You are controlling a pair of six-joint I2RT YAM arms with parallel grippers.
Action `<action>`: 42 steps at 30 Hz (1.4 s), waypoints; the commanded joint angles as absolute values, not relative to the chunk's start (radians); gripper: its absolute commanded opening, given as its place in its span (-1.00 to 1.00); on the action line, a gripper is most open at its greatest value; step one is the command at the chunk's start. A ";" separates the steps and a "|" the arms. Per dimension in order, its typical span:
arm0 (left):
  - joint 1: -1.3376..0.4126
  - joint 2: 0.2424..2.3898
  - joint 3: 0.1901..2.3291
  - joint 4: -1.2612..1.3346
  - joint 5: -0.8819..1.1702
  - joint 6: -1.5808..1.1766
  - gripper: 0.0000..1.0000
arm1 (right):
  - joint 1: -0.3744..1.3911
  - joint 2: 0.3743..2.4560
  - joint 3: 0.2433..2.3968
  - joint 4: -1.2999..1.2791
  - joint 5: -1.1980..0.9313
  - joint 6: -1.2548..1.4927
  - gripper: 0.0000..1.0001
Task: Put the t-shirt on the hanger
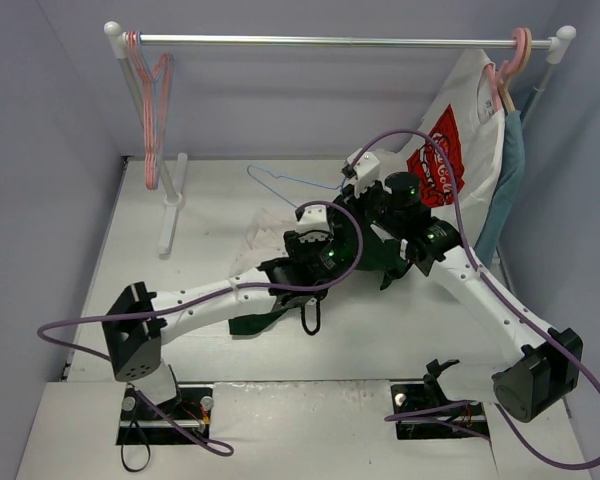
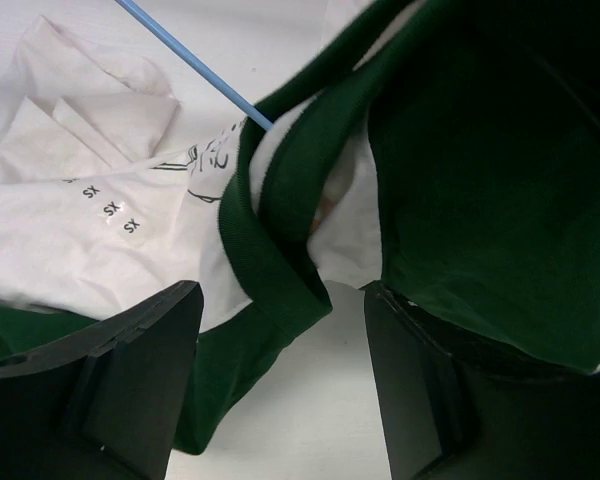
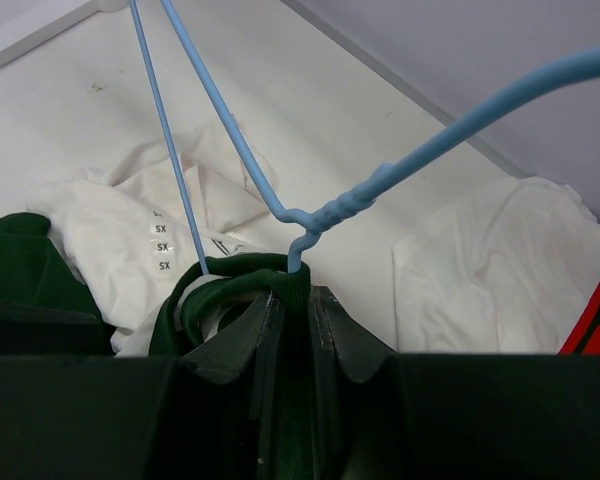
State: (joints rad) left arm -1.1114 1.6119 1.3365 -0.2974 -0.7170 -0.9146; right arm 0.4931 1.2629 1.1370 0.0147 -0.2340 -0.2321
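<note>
The dark green t-shirt (image 1: 255, 322) lies bunched at the table's middle, under both grippers. My right gripper (image 3: 292, 300) is shut on its ribbed collar (image 3: 230, 275). The light-blue wire hanger (image 3: 330, 215) has its twisted neck just above that collar, and its wires run down into the neck opening. Its hook (image 1: 285, 180) points to the right. My left gripper (image 2: 280, 380) is open, and a fold of the green collar (image 2: 280, 240) hangs between its fingers (image 2: 130, 380). The hanger wire (image 2: 190, 65) enters the shirt (image 2: 480, 180) there.
A white garment (image 1: 270, 222) with SX labels (image 2: 108, 208) lies under the shirt. A clothes rail (image 1: 340, 41) spans the back, with pink hangers at its left (image 1: 155, 110) and right (image 1: 520, 50) ends. A white red-logo t-shirt (image 1: 460, 140) and a teal garment (image 1: 510, 170) hang at the right.
</note>
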 commanded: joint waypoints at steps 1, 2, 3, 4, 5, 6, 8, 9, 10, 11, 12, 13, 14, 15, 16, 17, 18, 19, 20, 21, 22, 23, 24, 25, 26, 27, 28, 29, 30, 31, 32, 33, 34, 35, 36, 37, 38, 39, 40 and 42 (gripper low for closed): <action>-1.126 1.660 1.423 -0.322 -0.814 -0.965 0.31 | 0.500 1.227 1.152 0.140 -0.190 -0.196 -1.00; -1.126 1.675 1.431 -0.345 -0.830 -0.971 0.31 | 0.502 1.226 1.152 0.138 -0.190 -0.196 -1.00; -1.126 1.701 1.446 -0.360 -0.841 -0.991 0.31 | 0.503 1.224 1.154 0.138 -0.190 -0.196 -1.00; -1.124 1.712 1.454 -0.377 -0.853 -0.997 0.31 | 0.503 1.223 1.152 0.135 -0.192 -0.198 -1.00; -1.126 1.735 1.460 -0.403 -0.874 -0.997 0.31 | 0.503 1.220 1.154 0.133 -0.193 -0.201 -1.00; -1.126 1.747 1.472 -0.420 -0.887 -1.015 0.31 | 0.503 1.216 1.154 0.132 -0.193 -0.202 -1.00; -1.126 1.779 1.477 -0.454 -0.903 -1.025 0.31 | 0.503 1.209 1.152 0.127 -0.193 -0.202 -1.00; -1.126 1.789 1.477 -0.462 -0.907 -1.046 0.31 | 0.503 1.207 1.154 0.127 -0.195 -0.204 -1.00; -1.124 1.799 1.476 -0.463 -0.908 -1.052 0.31 | 0.503 1.206 1.154 0.127 -0.199 -0.204 -1.00; -1.123 1.812 1.476 -0.466 -0.908 -1.054 0.31 | 0.503 1.201 1.154 0.127 -0.201 -0.204 -1.00; -1.123 1.831 1.477 -0.477 -0.910 -1.060 0.31 | 0.503 1.201 1.155 0.124 -0.202 -0.206 -1.00; -1.120 1.838 1.482 -0.486 -0.908 -1.063 0.30 | 0.503 1.200 1.157 0.117 -0.201 -0.215 -1.00; -1.114 1.841 1.482 -0.508 -0.908 -1.063 0.26 | 0.502 1.197 1.157 0.111 -0.201 -0.222 -1.00; -1.108 1.836 1.480 -0.518 -0.911 -1.062 -0.05 | 0.502 1.195 1.157 0.106 -0.199 -0.232 -1.00; -1.101 1.826 1.461 -0.517 -0.913 -1.054 -0.25 | 0.500 1.189 1.157 0.094 -0.196 -0.248 -1.00; -1.092 1.789 1.442 -0.502 -0.911 -1.036 -0.43 | 0.499 1.184 1.154 0.087 -0.192 -0.255 -1.00; -1.063 1.760 1.418 -0.480 -0.894 -0.981 -0.69 | 0.497 1.177 1.146 0.084 -0.192 -0.261 -1.00; -1.045 1.729 1.357 -0.419 -0.876 -0.951 -0.75 | 0.492 1.169 1.143 0.080 -0.192 -0.270 -1.00; -1.025 1.653 1.317 -0.367 -0.847 -0.857 -0.78 | 0.491 1.166 1.138 0.075 -0.192 -0.275 -1.00; -0.975 1.610 1.280 -0.324 -0.810 -0.809 -0.80 | 0.488 1.163 1.135 0.072 -0.193 -0.282 -1.00; -0.945 1.570 1.244 -0.242 -0.729 -0.764 -0.81 | 0.489 1.157 1.134 0.061 -0.195 -0.287 -1.00; -0.913 1.493 1.191 -0.204 -0.674 -0.668 -0.81 | 0.489 1.155 1.135 0.057 -0.196 -0.290 -1.00; -0.847 1.458 1.178 -0.190 -0.620 -0.632 -0.81 | 0.489 1.154 1.135 0.049 -0.199 -0.291 -1.00; -0.809 1.433 1.175 -0.187 -0.504 -0.600 -0.80 | 0.489 1.149 1.137 0.045 -0.205 -0.293 -1.00; -0.773 1.390 1.189 -0.196 -0.453 -0.562 -0.80 | 0.489 1.147 1.137 0.040 -0.207 -0.295 -1.00; -0.744 1.373 1.203 -0.212 -0.412 -0.511 -0.81 | 0.489 1.144 1.137 0.038 -0.216 -0.298 -1.00; -0.680 1.362 1.218 -0.242 -0.363 -0.485 -0.80 | 0.491 1.138 1.132 0.037 -0.224 -0.298 -1.00; -0.655 1.350 1.235 -0.265 -0.280 -0.462 -0.80 | 0.491 1.135 1.129 0.038 -0.232 -0.299 -1.00; -0.635 1.350 1.276 -0.288 -0.259 -0.440 -0.79 | 0.492 1.131 1.123 0.046 -0.248 -0.305 -1.00; -0.602 1.350 1.296 -0.326 -0.233 -0.424 -0.79 | 0.494 1.120 1.115 0.051 -0.258 -0.310 -1.00; -0.589 1.356 1.316 -0.351 -0.177 -0.407 -0.79 | 0.494 1.114 1.100 0.055 -0.265 -0.316 -1.00; -0.578 1.359 1.351 -0.371 -0.163 -0.390 -0.79 | 0.495 1.108 1.095 0.061 -0.271 -0.324 -1.00; -0.572 1.364 1.364 -0.405 -0.144 -0.379 -0.79 | 0.497 1.101 1.091 0.060 -0.278 -0.327 -1.00; -0.559 1.370 1.376 -0.420 -0.129 -0.368 -0.79 | 0.499 1.097 1.086 0.060 -0.278 -0.328 -1.00; -0.551 1.371 1.387 -0.434 -0.106 -0.368 -0.78 | 0.499 1.094 1.083 0.060 -0.278 -0.333 -1.00; -0.543 1.374 1.405 -0.460 -0.091 -0.367 -0.74 | 0.499 1.085 1.080 0.057 -0.282 -0.347 -1.00; -0.525 1.381 1.414 -0.475 -0.072 -0.361 -0.72 | 0.500 1.080 1.074 0.057 -0.287 -0.350 -1.00; -0.517 1.385 1.423 -0.488 -0.052 -0.360 -0.66 | 0.500 1.075 1.068 0.061 -0.287 -0.354 -1.00; -0.509 1.387 1.434 -0.511 -0.043 -0.362 -0.64 | 0.500 1.066 1.063 0.063 -0.287 -0.359 -1.00; -0.482 1.382 1.434 -0.517 0.000 -0.359 -0.51 | 0.500 1.062 1.054 0.064 -0.275 -0.371 -1.00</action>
